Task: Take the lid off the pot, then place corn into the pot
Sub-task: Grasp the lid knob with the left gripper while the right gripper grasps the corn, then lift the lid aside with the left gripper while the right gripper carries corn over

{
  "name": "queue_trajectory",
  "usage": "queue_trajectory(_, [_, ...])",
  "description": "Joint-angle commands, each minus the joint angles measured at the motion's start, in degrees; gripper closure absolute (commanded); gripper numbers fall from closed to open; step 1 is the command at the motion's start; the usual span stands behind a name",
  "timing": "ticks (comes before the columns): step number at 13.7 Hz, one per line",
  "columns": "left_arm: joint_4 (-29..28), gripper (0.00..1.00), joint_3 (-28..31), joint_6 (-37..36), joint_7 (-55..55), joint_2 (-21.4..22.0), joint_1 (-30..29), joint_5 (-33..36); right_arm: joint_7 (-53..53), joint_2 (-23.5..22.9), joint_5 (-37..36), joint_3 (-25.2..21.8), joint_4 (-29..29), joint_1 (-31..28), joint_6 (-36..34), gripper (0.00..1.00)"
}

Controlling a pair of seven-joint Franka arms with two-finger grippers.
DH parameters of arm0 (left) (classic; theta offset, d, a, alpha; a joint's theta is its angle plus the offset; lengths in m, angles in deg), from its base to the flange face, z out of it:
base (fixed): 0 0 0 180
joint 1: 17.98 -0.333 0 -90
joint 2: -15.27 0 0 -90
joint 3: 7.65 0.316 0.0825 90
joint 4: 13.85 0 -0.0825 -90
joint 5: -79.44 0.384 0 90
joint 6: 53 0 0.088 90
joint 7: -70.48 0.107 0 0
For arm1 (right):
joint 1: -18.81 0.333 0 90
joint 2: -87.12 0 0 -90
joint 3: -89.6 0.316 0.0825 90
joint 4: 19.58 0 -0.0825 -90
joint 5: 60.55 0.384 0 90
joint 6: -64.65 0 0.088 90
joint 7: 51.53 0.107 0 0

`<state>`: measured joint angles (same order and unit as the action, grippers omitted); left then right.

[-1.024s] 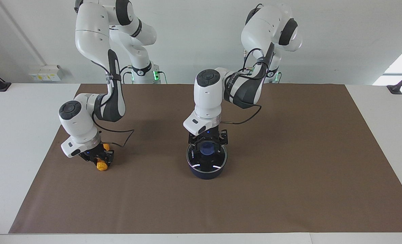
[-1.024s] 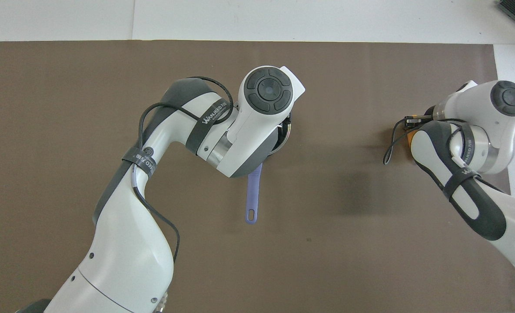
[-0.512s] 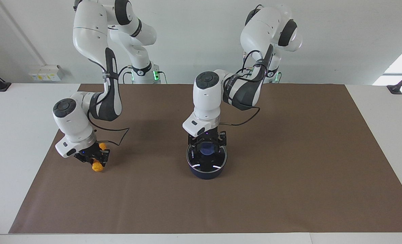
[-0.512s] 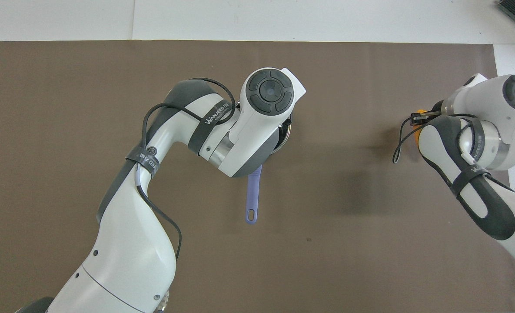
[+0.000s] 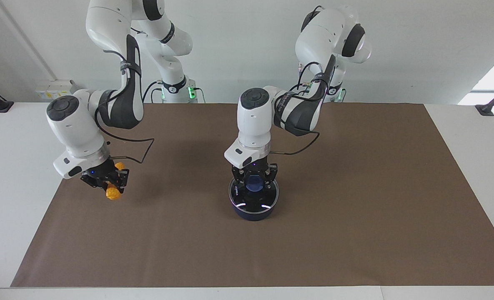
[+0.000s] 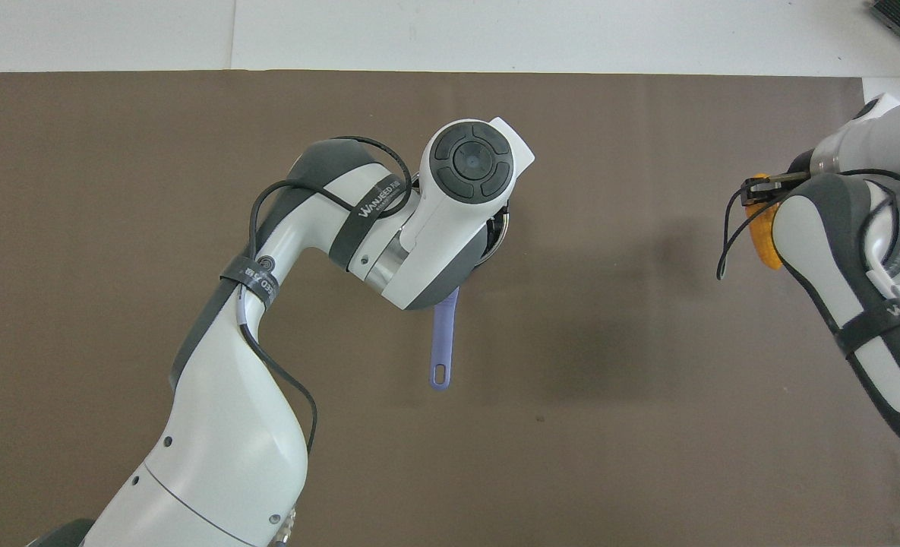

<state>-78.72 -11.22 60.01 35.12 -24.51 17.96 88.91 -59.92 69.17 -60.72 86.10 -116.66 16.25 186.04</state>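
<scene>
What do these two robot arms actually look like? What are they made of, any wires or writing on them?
Both arms are glossy white rounded shells with dark grey joint bands and round grey end caps. A thin black cable runs along each, strapped on with black bands; the overhead view shows white lettering on one band. Green lights glow at the bases. The left pincer and right pincer are small black mechanisms with tiny blue lights.

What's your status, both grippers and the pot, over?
Left gripper down on the lid's blue knob; lid on the pot. Right gripper shut on the corn, raised over the mat's right-arm end. Nothing in the way.
</scene>
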Motion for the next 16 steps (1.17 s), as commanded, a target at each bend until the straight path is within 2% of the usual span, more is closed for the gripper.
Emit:
queue_trajectory(1, [-0.6, 1.0, 0.1, 1.9, -0.8, 2.5, -0.3, 1.7, -1.0, 2.2, 0.4, 0.3, 0.1, -0.3, -2.9, 1.0])
queue_trajectory(3, [-3.8, 1.0, 0.1, 1.8, -0.5, 6.9, -0.3, 1.9, -0.8, 3.0, 0.4, 0.3, 2.1, -0.3, -6.8, 1.0])
queue_trajectory(8, [-7.0, 1.0, 0.7, 1.0, -0.4, 11.1, -1.0, 1.9, 3.9, 3.9, 0.1, 0.3, 3.0, 4.0, -7.7, 1.0])
queue_trajectory(12, [-17.0, 1.0, 0.7, 2.2, 2.8, 19.5, -6.1, 1.7, 15.4, 4.5, -0.3, 0.3, 2.3, 10.2, -7.9, 1.0])
queue_trajectory(16, [-30.5, 1.0, 0.5, 12.3, 7.9, 25.3, -13.6, 1.2, 26.9, 4.4, -0.3, 0.3, 2.2, 16.3, -7.1, 1.0])
